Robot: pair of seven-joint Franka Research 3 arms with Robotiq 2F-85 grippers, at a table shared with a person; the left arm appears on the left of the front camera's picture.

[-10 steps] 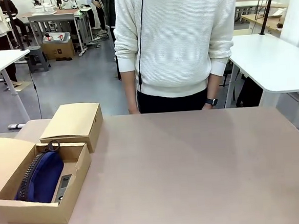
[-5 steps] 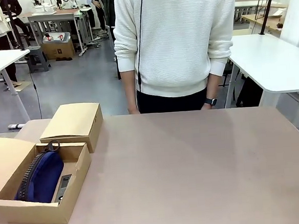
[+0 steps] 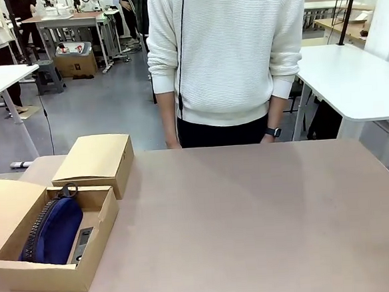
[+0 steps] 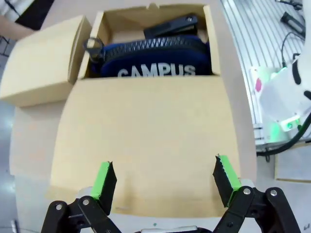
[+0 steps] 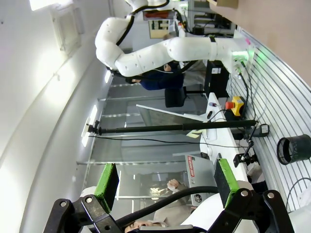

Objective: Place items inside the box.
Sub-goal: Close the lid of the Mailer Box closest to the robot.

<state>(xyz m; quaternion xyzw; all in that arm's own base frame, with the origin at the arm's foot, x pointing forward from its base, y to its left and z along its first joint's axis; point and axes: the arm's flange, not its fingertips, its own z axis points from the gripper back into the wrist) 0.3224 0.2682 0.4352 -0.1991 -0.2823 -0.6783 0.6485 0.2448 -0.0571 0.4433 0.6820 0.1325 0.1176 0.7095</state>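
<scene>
Navy "CAMPUS" pouch point(image 3: 53, 231) unmoved in box point(image 3: 40, 274)

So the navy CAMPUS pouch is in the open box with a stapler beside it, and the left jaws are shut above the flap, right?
Not quite: the left gripper has its jaws open, as the left wrist view shows. The rest holds: the navy CAMPUS pouch lies in the box beside a black stapler.

Front view faces across the table point(image 3: 253, 215); left wrist looks down at the shared box point(image 4: 146, 145); right wrist apparently sideways.
</scene>
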